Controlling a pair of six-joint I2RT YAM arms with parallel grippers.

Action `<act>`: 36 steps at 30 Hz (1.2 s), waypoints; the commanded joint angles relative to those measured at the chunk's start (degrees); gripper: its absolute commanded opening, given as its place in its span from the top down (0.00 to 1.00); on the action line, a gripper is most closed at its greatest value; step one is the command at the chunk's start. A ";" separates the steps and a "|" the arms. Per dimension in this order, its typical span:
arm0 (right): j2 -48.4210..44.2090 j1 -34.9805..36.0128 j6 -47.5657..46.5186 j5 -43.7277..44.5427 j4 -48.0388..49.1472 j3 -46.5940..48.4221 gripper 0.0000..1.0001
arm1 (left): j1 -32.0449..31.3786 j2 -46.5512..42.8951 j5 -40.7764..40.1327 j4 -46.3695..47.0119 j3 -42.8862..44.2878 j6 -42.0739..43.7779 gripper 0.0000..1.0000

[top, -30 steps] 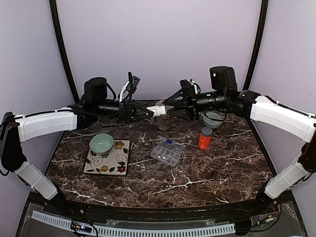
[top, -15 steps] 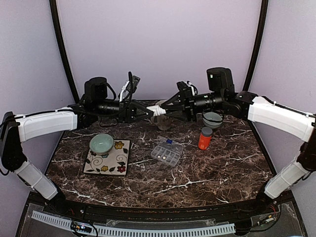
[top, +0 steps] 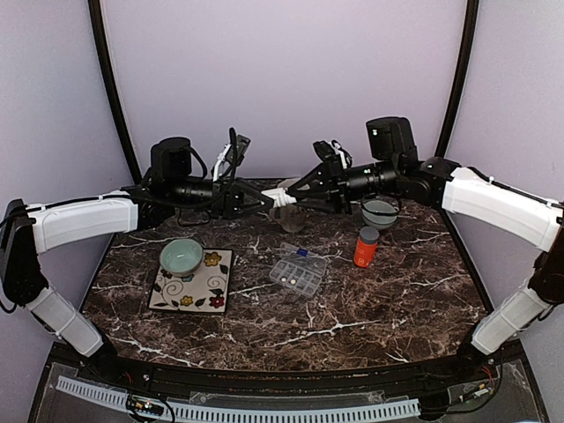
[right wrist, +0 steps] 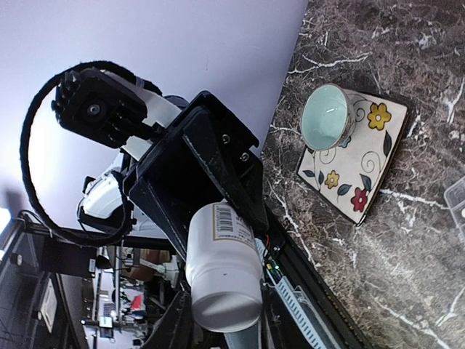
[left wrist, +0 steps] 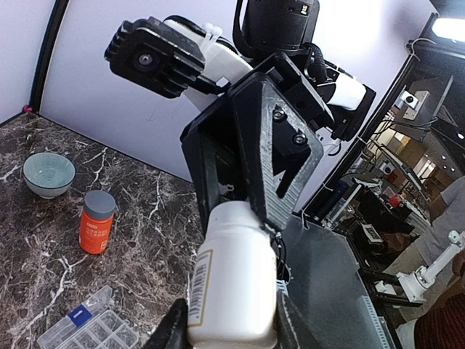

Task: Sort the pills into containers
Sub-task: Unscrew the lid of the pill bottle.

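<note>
Clamping the white bottle [left wrist: 232, 280] in my left gripper [left wrist: 229, 323], I'd centre the right gripper [right wrist: 221, 323] (clenched? cannot tell) round its far end.

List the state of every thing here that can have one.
White plastic pill bottle: held level in mid-air between both grippers.
Left gripper: shut on the bottle.
Right gripper: jaws flank the bottle's other end, grip unclear.
Clear plastic organiser box: lid open, a few pills inside.
Orange bottle with grey cap: upright, capped.
Pale green bowl on floral tile: upright, empty.
Second pale green bowl by the orange bottle: upright, empty.
</note>
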 commanded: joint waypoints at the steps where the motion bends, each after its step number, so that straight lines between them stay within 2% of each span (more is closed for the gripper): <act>1: 0.30 0.74 -16.36 0.56 -4.23 3.99 0.93 | -0.33 0.18 2.98 -0.02 2.19 -1.09 1.00; 5: -0.60 0.64 -28.21 1.60 -6.90 3.84 0.96 | -0.33 -0.18 3.83 0.19 2.26 -2.21 1.00; 9: -1.50 0.66 -35.97 2.39 -6.82 2.49 0.96 | -0.33 -0.43 4.55 0.70 2.17 -3.30 1.00; 21: -4.66 0.64 -46.15 4.06 -0.38 -2.66 0.95 | -0.33 -0.02 8.55 6.10 1.02 -9.53 1.00; 36: -6.24 2.48 -55.49 12.95 -6.59 -1.47 0.94 | -0.33 1.53 11.33 7.73 1.70 -12.38 1.00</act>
